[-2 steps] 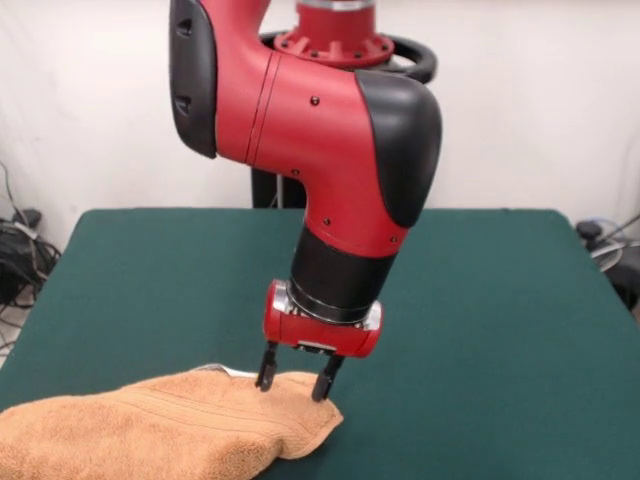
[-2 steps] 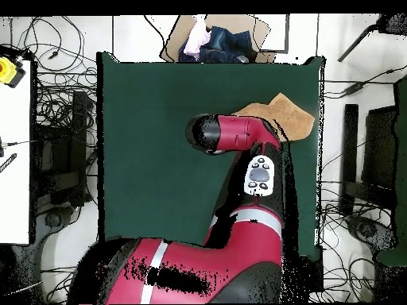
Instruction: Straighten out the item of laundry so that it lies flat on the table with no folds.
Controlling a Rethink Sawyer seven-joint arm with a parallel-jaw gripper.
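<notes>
The item of laundry (image 1: 150,430), an orange-tan towel, lies bunched and folded over at the near left of the green table (image 1: 480,300), running off the picture's bottom edge. A small pale tag (image 1: 226,371) peeks out at its far edge. My gripper (image 1: 296,378) points straight down over the towel's right end. It is open, both fingertips touching the top of the cloth with nothing pinched between them. In the overhead view the towel (image 2: 288,119) shows near the table's (image 2: 151,119) right edge, partly covered by my arm, which hides the gripper.
A cardboard box with clothes (image 2: 215,40) sits beyond the table's far edge in the overhead view. Cables (image 2: 56,103) lie on the floor around the table, and a white bench (image 2: 14,159) stands at the left.
</notes>
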